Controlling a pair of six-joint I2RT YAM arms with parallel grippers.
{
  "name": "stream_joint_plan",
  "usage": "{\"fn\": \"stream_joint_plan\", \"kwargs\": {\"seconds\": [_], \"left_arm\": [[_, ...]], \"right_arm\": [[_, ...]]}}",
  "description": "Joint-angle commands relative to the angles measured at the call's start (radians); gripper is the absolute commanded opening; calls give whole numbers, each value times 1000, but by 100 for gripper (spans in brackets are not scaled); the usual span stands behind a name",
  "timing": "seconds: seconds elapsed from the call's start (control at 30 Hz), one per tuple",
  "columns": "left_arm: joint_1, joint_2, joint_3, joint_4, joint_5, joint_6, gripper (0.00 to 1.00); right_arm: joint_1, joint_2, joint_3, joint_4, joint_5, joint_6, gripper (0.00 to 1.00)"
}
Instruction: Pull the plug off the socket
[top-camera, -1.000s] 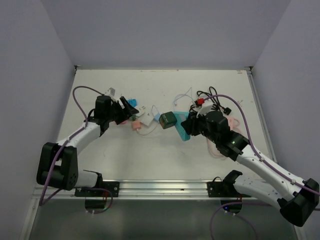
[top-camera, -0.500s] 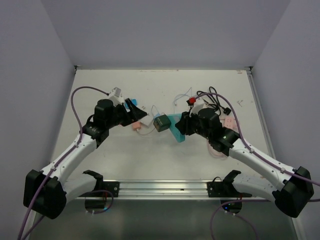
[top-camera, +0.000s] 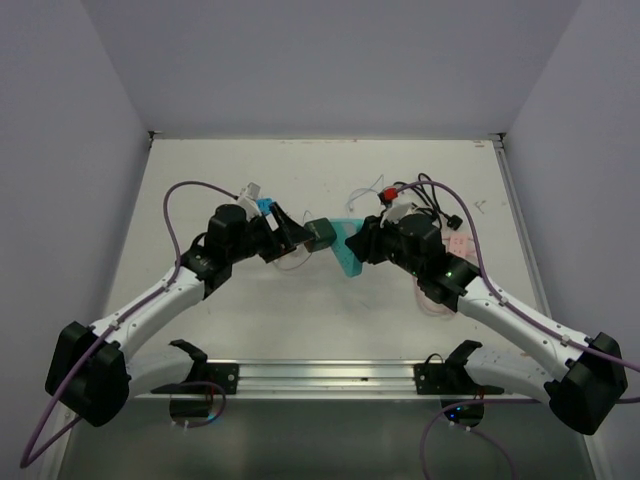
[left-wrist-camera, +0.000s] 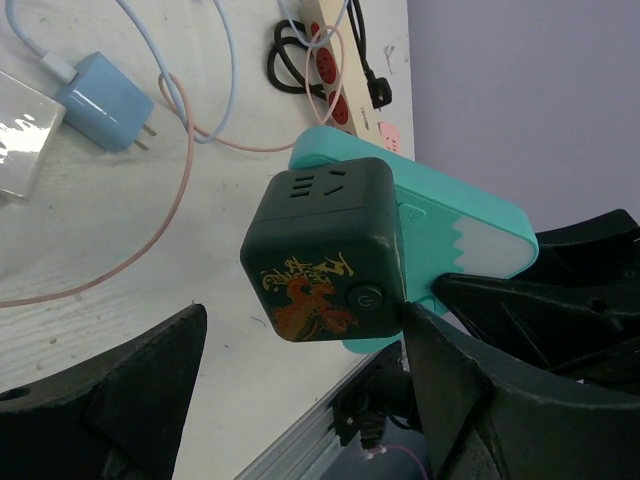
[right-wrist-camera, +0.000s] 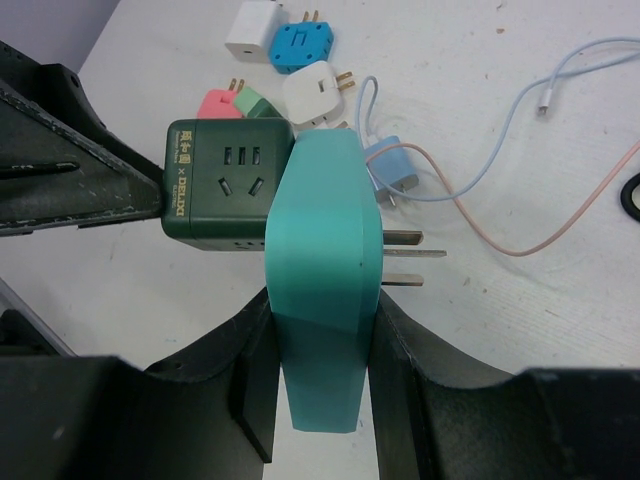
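The left tool (left-wrist-camera: 300, 320) reaches the socket (left-wrist-camera: 325, 250).
Open, the left tool has advanced to straddle it; the right tool (right-wrist-camera: 323, 310) clamps the plug (right-wrist-camera: 322, 220).

The socket cube (top-camera: 320, 233) sits left of the plug (top-camera: 347, 250), touching it, over the table (top-camera: 300, 310).

White table (top-camera: 300, 320); loose chargers (left-wrist-camera: 103, 100), cables (left-wrist-camera: 190, 160)
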Motion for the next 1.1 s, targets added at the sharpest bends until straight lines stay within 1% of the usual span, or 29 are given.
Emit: {"fn": "stream_joint_plan", "kwargs": {"seconds": [0.0,0.37,0.47,0.5,0.57,0.6,0.67,0.77,0.8,0.83,0.87,0.9,0.97,1.07], "left_arm": [[-25,34,32,94,-5,-44,83],[-45,131,58,202,-18,-98,83],[-48,151,71,217,-18,-107,80],[-48,155,72,228,-18,-110,76],[-50,166,74,242,-17,-121,73],[-51,169,72,249,-17,-123,69],[-53,180,72,256,-14,-129,64],[-56,183,68,265,-11,-129,50],[-56,184,66,272,-9,-127,37],[-56,181,61,272,-8,-124,30],[-56,180,60,269,-6,-123,18],[-56,178,57,269,-3,-121,12],[-56,171,43,271,3,-120,0],[-52,161,32,285,38,-95,0]], "right_arm": [[3,-25,12,141,-17,36,0],[6,-30,-15,177,-30,66,0],[6,-31,-18,175,-30,62,0],[8,-30,-19,174,-30,60,0],[8,-25,-22,177,-30,60,0],[8,-25,-24,178,-51,59,0],[9,-19,-25,180,-50,54,0],[9,-23,-36,171,-13,39,0],[11,-25,-41,166,-1,33,0],[9,-28,-45,161,27,28,0],[9,-27,-56,158,38,22,0],[9,-28,-61,145,46,16,0],[8,-30,-79,134,111,8,0],[-4,-34,-110,114,199,10,0]]}}
